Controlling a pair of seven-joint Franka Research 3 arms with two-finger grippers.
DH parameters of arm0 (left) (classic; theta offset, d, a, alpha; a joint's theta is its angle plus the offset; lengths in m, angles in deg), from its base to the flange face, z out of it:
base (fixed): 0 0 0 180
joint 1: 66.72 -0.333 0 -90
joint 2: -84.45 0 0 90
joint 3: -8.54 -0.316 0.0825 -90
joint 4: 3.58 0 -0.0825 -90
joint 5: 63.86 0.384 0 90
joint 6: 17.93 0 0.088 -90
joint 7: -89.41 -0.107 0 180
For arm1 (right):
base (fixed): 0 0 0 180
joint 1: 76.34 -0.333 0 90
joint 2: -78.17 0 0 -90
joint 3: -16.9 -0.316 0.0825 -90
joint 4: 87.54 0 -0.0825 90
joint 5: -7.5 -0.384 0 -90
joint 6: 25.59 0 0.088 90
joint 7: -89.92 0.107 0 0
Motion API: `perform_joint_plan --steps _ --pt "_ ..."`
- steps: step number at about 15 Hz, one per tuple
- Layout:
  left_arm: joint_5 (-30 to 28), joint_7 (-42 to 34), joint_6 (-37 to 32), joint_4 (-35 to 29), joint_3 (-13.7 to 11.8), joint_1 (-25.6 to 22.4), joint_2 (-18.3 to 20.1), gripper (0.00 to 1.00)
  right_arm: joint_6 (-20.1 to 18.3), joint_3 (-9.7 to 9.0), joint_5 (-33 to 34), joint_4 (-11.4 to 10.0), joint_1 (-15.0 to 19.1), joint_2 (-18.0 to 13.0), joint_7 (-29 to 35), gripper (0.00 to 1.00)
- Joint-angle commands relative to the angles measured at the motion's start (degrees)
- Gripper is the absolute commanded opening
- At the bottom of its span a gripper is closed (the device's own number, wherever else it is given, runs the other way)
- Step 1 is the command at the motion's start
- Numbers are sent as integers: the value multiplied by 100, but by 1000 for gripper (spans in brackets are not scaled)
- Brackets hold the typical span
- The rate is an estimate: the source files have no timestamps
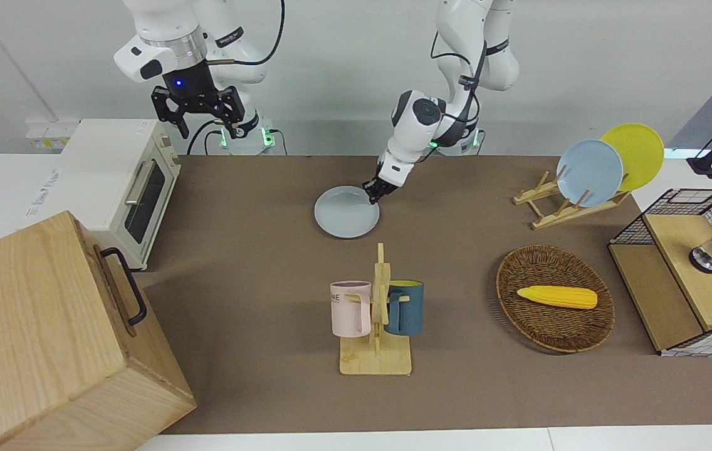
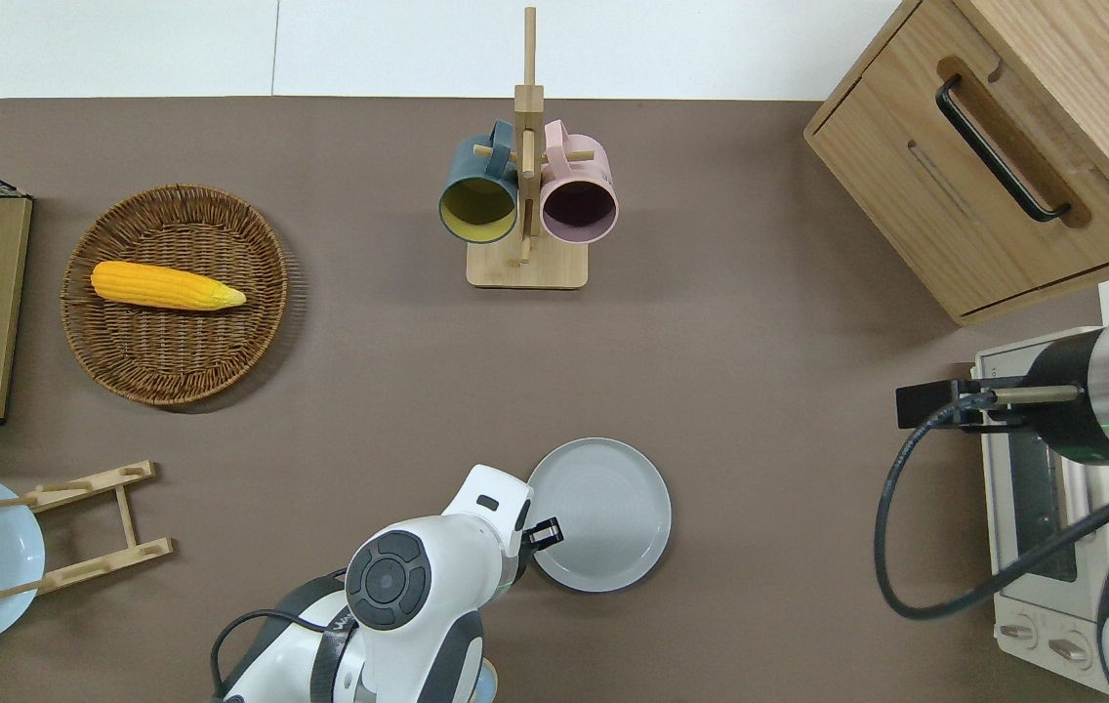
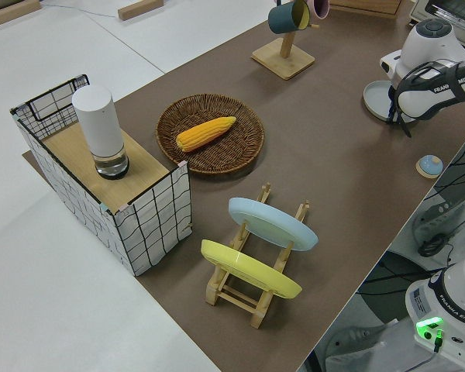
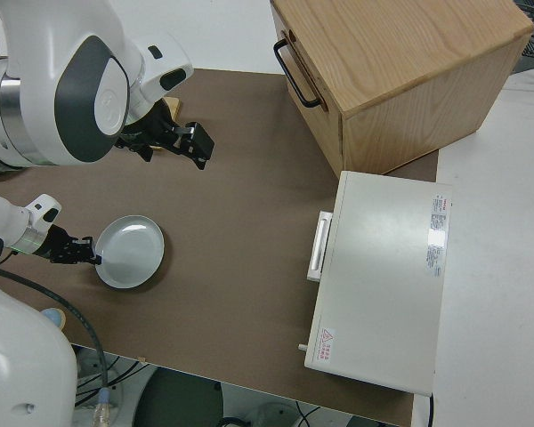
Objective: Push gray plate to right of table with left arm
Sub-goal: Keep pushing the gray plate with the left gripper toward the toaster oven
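We are observing the left gripper [image 1: 373, 195] touching the rim of the gray plate [image 1: 345, 213] at its left-arm edge; its fingers are shut. The plate is lying flat mid-table [image 1: 256, 250], nearer the robots than the mug rack [image 1: 376, 326]. The right arm is parked.

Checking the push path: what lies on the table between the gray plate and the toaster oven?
Nothing: in the overhead view only bare brown table separates the gray plate from the toaster oven. The left gripper sits at the plate's opposite rim.
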Motion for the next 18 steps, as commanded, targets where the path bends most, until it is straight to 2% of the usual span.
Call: perform_joint_plan --steps 1,7,18 --pt "-122 -362 185 204 0 178 -648 0 1 -91 -124 -156 169 -157 61 996" --pt "-139 -389 185 564 0 336 -955 0 1 -91 -124 -156 169 -157 61 996" --pt "-148 -389 185 863 0 424 -1166 0 1 -91 -124 -156 169 -157 61 996"
